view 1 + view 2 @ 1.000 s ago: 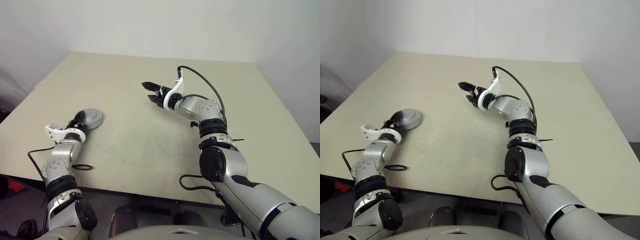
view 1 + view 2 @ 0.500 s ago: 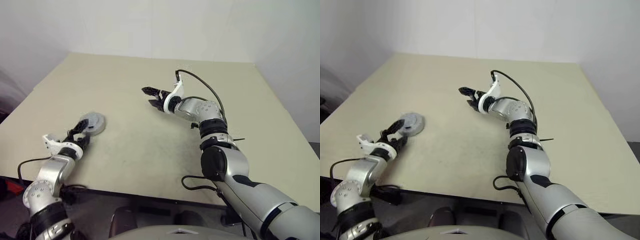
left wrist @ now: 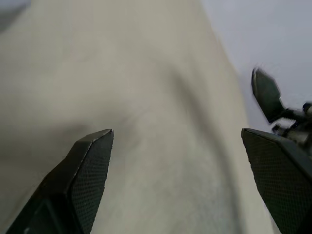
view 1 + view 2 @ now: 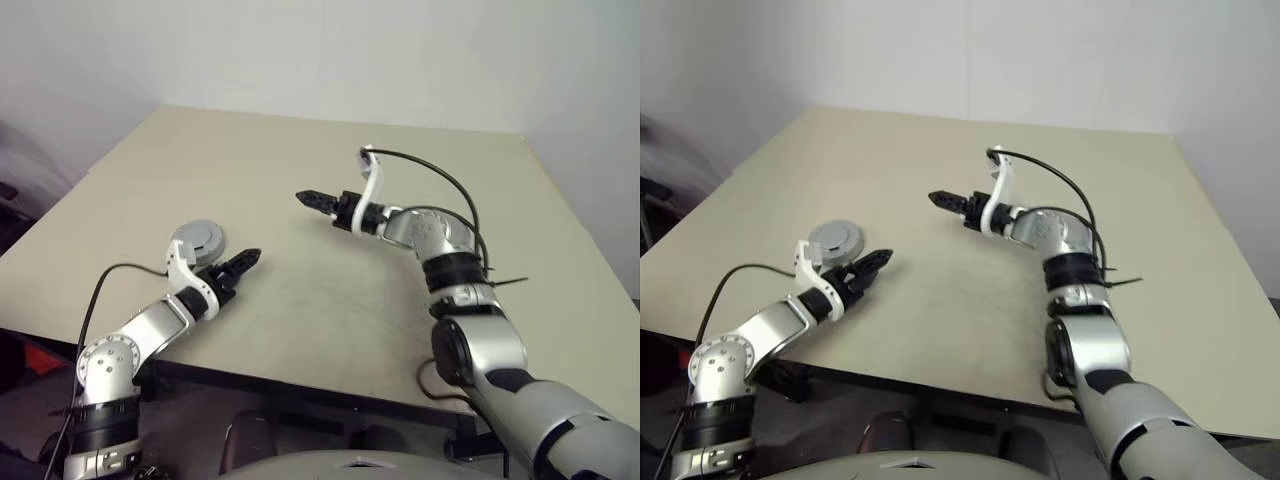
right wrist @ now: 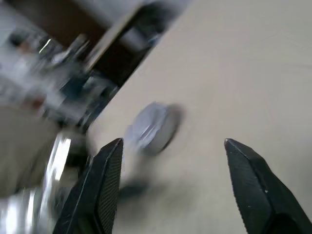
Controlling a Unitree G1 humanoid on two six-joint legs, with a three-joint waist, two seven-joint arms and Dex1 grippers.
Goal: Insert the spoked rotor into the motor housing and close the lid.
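On the beige surface (image 4: 330, 290) a round silver-grey assembly sits near the left edge: what shows on top is the lid (image 4: 199, 240), a flat disc with a slightly raised, lighter centre, and it appears to lie squarely over the motor housing beneath it, though the housing's windings and the spoked rotor are hidden, so whether the rotor is inside cannot be told from here. The closed, stacked look suggests the assembly is done and has been set down out of the way, resting flat so it cannot roll. The left claw (image 4: 243, 263) hangs just right of and nearer than the lid, apart from it, its two black fingers spread wide with nothing between them, as the left wrist view confirms; that posture fits a claw that has let go and needs no grip. The right claw (image 4: 312, 199) is held above the middle of the surface, well apart from the lid and pointing left toward it, its fingers also spread and empty in the right wrist view, where the lid appears between them at a distance. Judging by this, neither arm has anything left to carry.
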